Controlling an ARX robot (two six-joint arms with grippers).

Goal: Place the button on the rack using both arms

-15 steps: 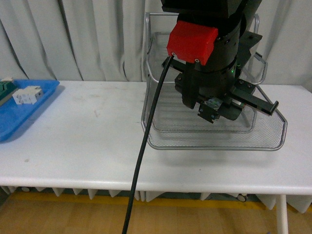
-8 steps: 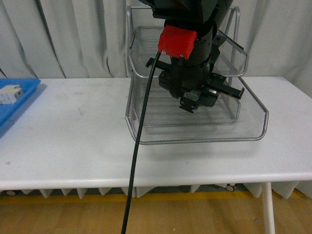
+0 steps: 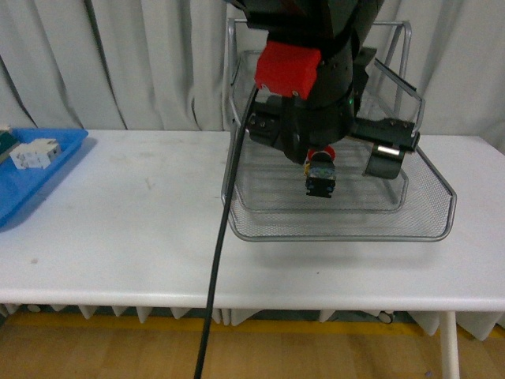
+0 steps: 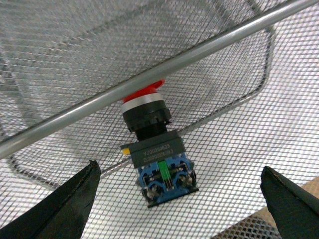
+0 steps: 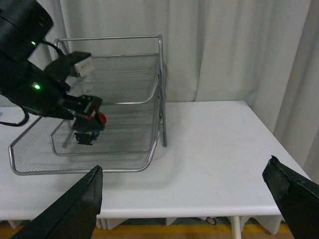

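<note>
— Down in the large silver wire-mesh 2-tier rack (image 3: 339, 238), where is the small dark-bodied button (image 3: 319, 175) with the round red cap?

— Low inside it, over the mesh. The cap points toward the rack's back posts and the blue-green end toward the open front. From the left wrist, a tube rail (image 4: 149, 79) crosses just in front of the cap. It is in the lower tier.

— And the left gripper (image 4: 178, 168)?

— Spread wide above the button, with its 2 black fingers (image 4: 75, 209) well out to either side and neither touching it.

— The right gripper (image 5: 185, 163)?

— Wide too, holding nothing, out in front of the white table (image 5: 214, 129), well apart from the button.
</note>
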